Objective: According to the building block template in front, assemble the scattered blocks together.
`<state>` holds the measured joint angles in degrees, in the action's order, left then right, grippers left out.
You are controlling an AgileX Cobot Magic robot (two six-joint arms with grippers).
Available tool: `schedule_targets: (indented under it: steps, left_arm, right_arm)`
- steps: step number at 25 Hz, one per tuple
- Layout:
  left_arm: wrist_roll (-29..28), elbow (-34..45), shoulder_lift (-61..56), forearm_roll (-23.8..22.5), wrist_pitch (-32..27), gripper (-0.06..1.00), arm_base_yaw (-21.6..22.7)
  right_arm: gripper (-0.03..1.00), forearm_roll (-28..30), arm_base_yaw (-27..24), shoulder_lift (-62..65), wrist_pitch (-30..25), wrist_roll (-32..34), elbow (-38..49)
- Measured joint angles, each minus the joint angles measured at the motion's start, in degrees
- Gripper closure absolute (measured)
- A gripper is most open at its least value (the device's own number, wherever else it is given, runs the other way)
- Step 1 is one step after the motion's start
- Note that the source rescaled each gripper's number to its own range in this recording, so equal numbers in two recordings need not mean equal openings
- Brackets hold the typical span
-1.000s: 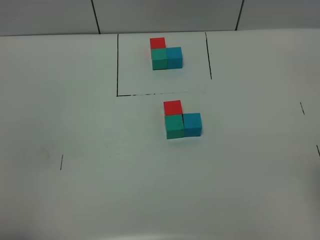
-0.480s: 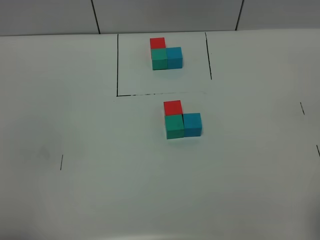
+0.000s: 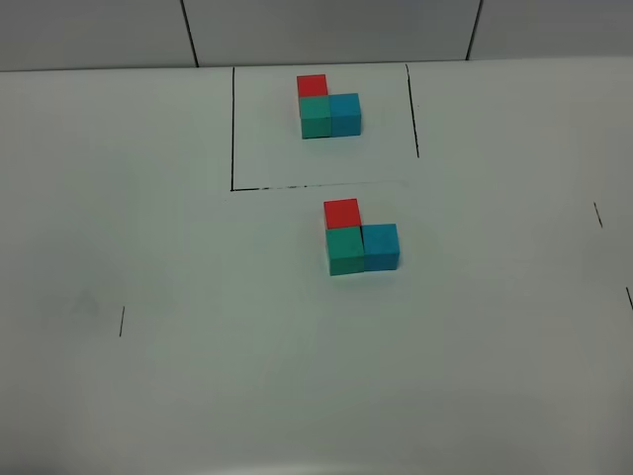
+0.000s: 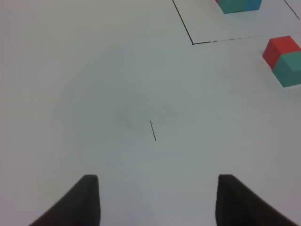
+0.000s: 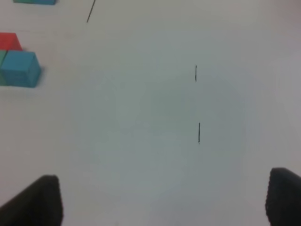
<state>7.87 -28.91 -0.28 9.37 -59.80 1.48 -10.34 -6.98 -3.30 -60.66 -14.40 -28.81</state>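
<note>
Template trio (image 3: pixel 328 107) sits near the far edge of the desk (image 3: pixel 198 396), inside the black-line frame (image 3: pixel 232 129): red cube at the far end, teal-green cube nearer me and touching it, blue cube touching the teal-green one on its right. L-shape.

Loose set, just outside the near side of the frame, around the middle of the desk: red cube (image 3: pixel 341 212), teal-green cube (image 3: pixel 345 249), blue cube (image 3: pixel 380 246). All three touch. Red on the far side of teal-green, blue on its right. Same L as the template.

My left gripper (image 4: pixel 155 200): fingers spread wide, nothing between them, bare desk underneath, a short black tick mark (image 4: pixel 153 130) ahead of the tips. Its camera catches the loose red and teal-green cubes at one edge, well apart from the fingers.

My right gripper (image 5: pixel 164 200): fingers also wide apart, holding nothing. Two short tick marks (image 5: pixel 198 132) ahead of it; blue cube far off to one side.

Neither gripper shows in the overhead view.
</note>
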Motion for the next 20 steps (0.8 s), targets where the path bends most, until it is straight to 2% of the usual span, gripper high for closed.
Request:
schedule_targets:
  steps: [7,14,20]
  left_arm:
    - [0.00,0.00,0.00,0.00,0.00,0.73,0.00]
    - [0.00,0.00,0.00,0.00,0.00,0.73,0.00]
    - [0.00,0.00,0.00,0.00,0.00,0.73,0.00]
  right_arm:
    - [0.09,0.27,1.93,0.34,-0.31,2.60,0.18]
    - [0.13,2.94,2.71,0.34,-0.27,9.02,0.23]
    - [0.15,3.09,2.71,0.34,-0.27,9.40,0.23]
